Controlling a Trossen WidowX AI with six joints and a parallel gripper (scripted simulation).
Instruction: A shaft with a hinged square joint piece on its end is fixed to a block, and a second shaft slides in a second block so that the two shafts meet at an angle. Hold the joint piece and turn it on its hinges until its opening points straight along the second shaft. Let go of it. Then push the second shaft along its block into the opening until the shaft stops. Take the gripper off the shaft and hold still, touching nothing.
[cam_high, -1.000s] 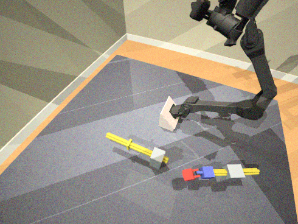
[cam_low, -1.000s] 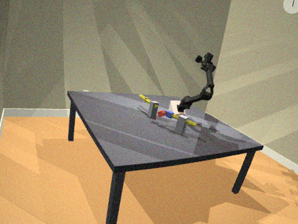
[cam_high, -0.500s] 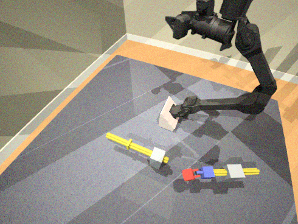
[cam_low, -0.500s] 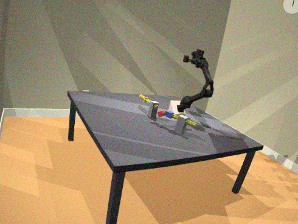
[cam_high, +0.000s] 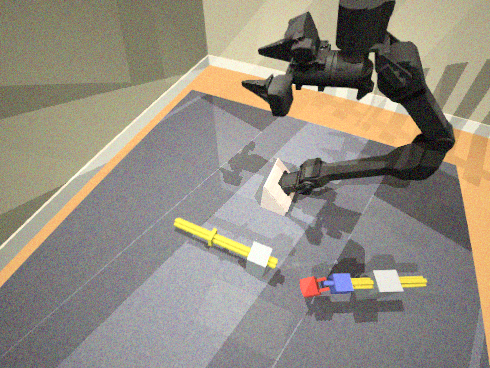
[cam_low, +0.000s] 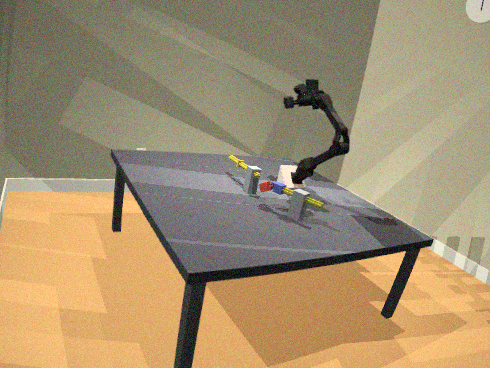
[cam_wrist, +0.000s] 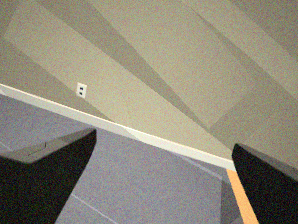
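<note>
The fixed yellow shaft (cam_high: 413, 281) (cam_low: 315, 201) runs through a grey block (cam_high: 388, 281) (cam_low: 299, 202). On its end is a blue hinge part (cam_high: 341, 283) (cam_low: 278, 188) with the red square joint piece (cam_high: 309, 286) (cam_low: 265, 186). The second yellow shaft (cam_high: 194, 229) (cam_low: 235, 160), with a collar (cam_high: 212, 237), runs at an angle through another grey block (cam_high: 259, 256) (cam_low: 252, 181). Its near end (cam_high: 273, 262) stands apart from the joint piece. My gripper (cam_high: 250, 67) (cam_wrist: 164, 142) is open and empty, high above the table and away from both shafts. Which way the joint's opening points is hard to tell.
The dark table (cam_high: 125, 200) (cam_low: 215, 235) carries both blocks. A pale wedge-shaped piece (cam_high: 272, 195) (cam_low: 287, 175) stands at the arm's base, behind the two blocks. Walls and an orange floor lie beyond the table's edges.
</note>
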